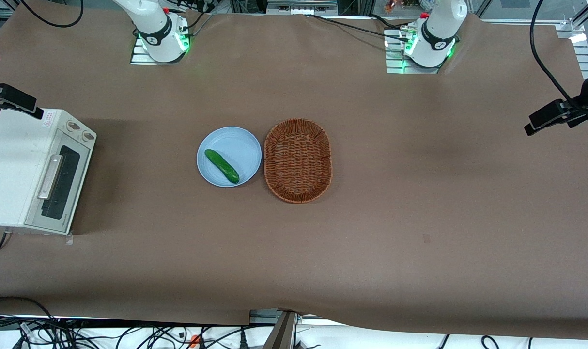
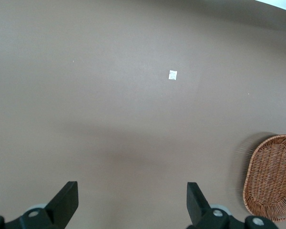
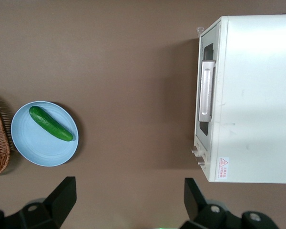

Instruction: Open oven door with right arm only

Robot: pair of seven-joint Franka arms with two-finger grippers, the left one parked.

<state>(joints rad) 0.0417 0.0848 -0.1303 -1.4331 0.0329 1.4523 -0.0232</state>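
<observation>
The white toaster oven (image 1: 13, 169) stands at the working arm's end of the table. Its oven door (image 1: 67, 175) is shut flat against the body, with dark glass and a silver bar handle (image 1: 50, 177) across it. The right wrist view looks down on the same oven door (image 3: 209, 50) and handle (image 3: 207, 90). My gripper (image 3: 128, 198) hangs open high above bare table, between the oven and a plate, with nothing between its black fingers (image 3: 62, 196). The right arm's base segment (image 1: 158, 29) shows in the front view; the gripper is at the left edge of that frame.
A light blue plate (image 1: 243, 140) holding a green cucumber (image 1: 221, 166) sits mid-table, with an oval wicker basket (image 1: 298, 160) beside it. Two knobs (image 1: 79, 131) sit on the oven's panel. My black grippers jut over both ends of the table.
</observation>
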